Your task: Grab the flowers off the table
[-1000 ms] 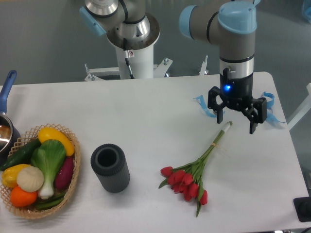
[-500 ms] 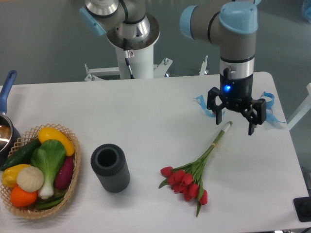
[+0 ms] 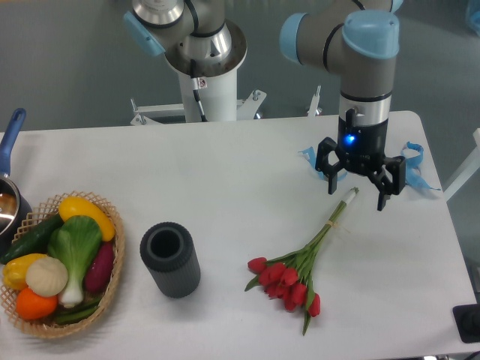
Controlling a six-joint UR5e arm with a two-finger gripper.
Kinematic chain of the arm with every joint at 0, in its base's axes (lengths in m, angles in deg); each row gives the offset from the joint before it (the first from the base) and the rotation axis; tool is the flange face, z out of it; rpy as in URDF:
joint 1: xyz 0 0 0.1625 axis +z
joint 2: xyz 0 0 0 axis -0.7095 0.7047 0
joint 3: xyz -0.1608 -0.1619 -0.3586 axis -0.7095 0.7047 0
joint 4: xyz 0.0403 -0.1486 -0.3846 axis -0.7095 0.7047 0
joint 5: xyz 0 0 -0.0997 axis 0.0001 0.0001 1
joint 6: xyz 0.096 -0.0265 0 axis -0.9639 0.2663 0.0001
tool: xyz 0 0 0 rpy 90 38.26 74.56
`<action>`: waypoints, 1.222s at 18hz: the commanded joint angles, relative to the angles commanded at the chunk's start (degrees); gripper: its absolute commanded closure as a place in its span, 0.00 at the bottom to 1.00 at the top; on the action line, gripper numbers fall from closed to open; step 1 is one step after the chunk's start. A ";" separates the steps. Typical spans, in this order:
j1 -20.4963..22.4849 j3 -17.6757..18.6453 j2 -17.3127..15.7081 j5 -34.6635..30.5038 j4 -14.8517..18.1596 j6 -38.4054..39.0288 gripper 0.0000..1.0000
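Tulip bunch on white table; gripper above its stem end.
Wicker basket of vegetables far left of the gripper; dark ribbed cylinder lower left; flowers lying below-left, pale stem tips beneath the gripper, fingers spread wide, holding nothing.

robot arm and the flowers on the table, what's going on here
A grey and blue robot arm holds its black two-finger hand open well above the pale stem ends of a bunch of red tulips on long green stems. The flowers lie flat on the white table, not yet gripped. A dark grey ribbed cylinder and a wicker basket of vegetables sit untouched to the left.
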 joint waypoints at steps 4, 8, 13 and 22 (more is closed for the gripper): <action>-1.14 0.00 2.99 0.18 -0.09 0.09 0.00; -1.93 -0.26 6.15 -0.26 -0.26 1.05 0.00; -1.76 0.87 8.35 -1.93 -1.05 0.53 0.00; -1.50 1.58 13.19 -4.30 -0.79 -0.52 0.00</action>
